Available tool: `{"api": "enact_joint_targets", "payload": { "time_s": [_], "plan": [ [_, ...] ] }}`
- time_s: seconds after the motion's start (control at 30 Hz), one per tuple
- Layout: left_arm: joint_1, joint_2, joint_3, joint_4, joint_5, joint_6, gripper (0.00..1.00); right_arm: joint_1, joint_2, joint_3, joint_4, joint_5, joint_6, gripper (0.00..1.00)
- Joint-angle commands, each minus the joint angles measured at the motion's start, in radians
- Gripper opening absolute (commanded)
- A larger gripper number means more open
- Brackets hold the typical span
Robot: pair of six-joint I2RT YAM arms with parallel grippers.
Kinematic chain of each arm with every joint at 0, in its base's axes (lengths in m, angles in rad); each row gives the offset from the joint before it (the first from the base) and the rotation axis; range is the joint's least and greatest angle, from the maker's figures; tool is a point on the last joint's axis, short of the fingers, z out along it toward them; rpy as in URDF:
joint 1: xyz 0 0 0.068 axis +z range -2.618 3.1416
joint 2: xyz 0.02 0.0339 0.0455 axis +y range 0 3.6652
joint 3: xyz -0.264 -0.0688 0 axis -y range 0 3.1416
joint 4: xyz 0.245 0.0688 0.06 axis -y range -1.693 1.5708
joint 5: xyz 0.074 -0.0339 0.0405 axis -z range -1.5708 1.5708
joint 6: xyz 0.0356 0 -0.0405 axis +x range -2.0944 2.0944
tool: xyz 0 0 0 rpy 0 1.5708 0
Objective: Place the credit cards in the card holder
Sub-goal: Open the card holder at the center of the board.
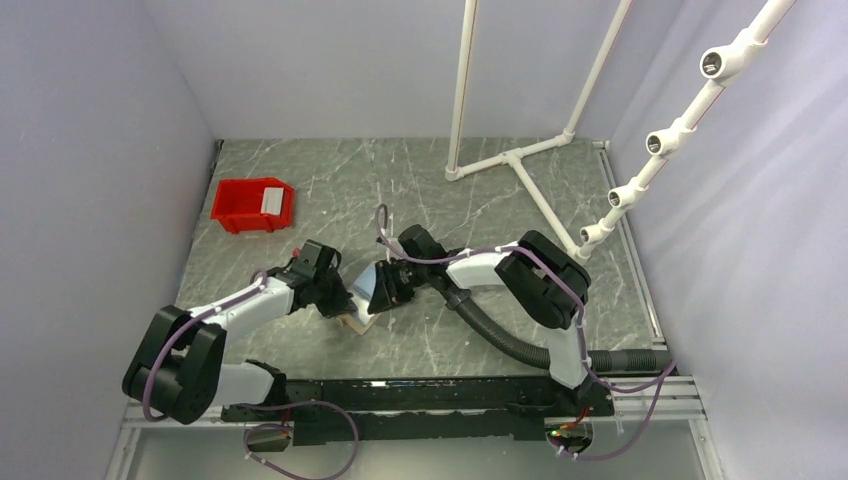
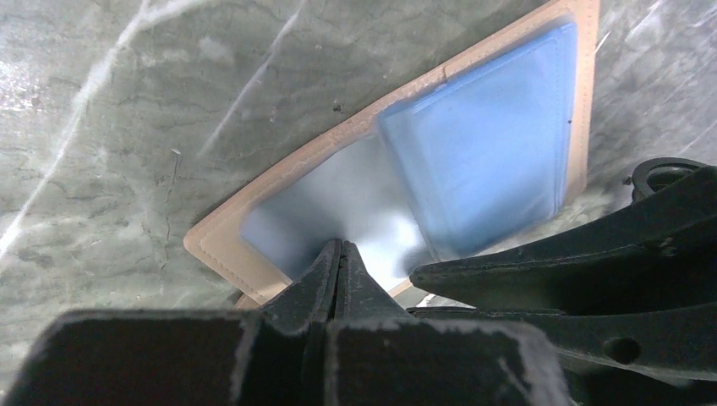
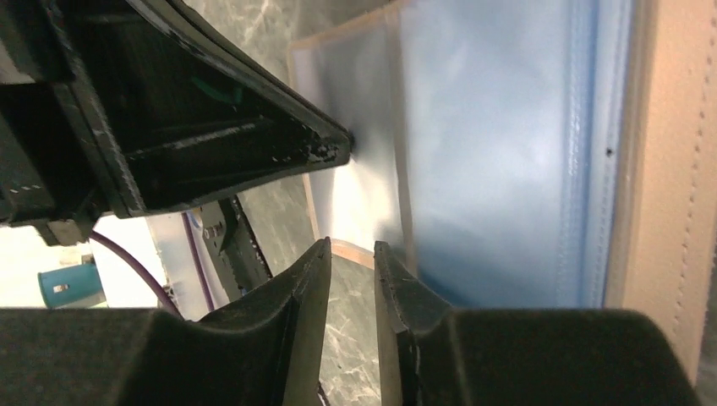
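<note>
Where the two arms meet at the centre of the table (image 1: 420,190), the left gripper (image 2: 340,254) is pinched closed on the clear front of the tan card holder (image 2: 211,244). Pale blue plastic sleeves sit inside it. The right gripper (image 3: 351,249), at the holder's 3 o'clock, has its jaws slightly apart, gripping nothing. A red bin (image 1: 250,205) stands well apart at 10 o'clock.

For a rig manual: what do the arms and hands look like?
The left arm and right arm have white links, bulky black joints and purple cables; a ribbed black hose follows the right one. The left hand and right hand have tapered, scuffed black fingers.
</note>
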Motion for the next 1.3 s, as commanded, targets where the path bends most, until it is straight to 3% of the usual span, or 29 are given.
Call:
{"api": "enact_joint_targets", "payload": {
  "time_s": [0.0,0.07,0.2,0.3,0.43,0.57,0.73,0.83,1.03,1.27],
  "plan": [
    [-0.001,0.019,-0.096,-0.032,-0.041,-0.015,0.00,0.020,0.009,0.054,0.004,0.015,0.003,0.28],
    [-0.001,0.002,-0.109,-0.027,-0.044,-0.013,0.00,0.032,0.047,0.042,0.060,0.005,0.045,0.24],
    [-0.001,-0.029,-0.128,-0.030,-0.050,-0.024,0.00,0.074,0.102,-0.043,0.223,-0.023,0.145,0.05],
    [-0.001,-0.052,-0.129,-0.077,-0.071,-0.030,0.00,0.096,0.133,-0.091,0.255,-0.029,0.156,0.00],
    [-0.001,-0.115,-0.125,-0.099,-0.031,-0.004,0.00,0.046,0.066,-0.139,0.252,-0.012,0.149,0.00],
    [-0.001,-0.181,-0.111,-0.145,-0.010,0.022,0.00,-0.007,-0.037,-0.083,0.070,-0.013,0.047,0.00],
    [-0.001,-0.189,-0.153,-0.126,-0.010,0.021,0.00,-0.042,-0.065,0.038,-0.058,-0.029,-0.017,0.15],
    [-0.001,-0.174,-0.177,-0.093,-0.006,0.017,0.00,-0.043,-0.016,0.124,-0.101,-0.045,-0.025,0.18],
    [-0.001,-0.126,-0.188,-0.060,-0.042,0.034,0.00,0.005,0.054,0.155,0.018,-0.090,0.065,0.21],
    [0.003,-0.151,-0.057,-0.168,-0.039,0.041,0.02,0.067,0.110,-0.042,0.252,-0.036,0.192,0.08]
  ]
}}
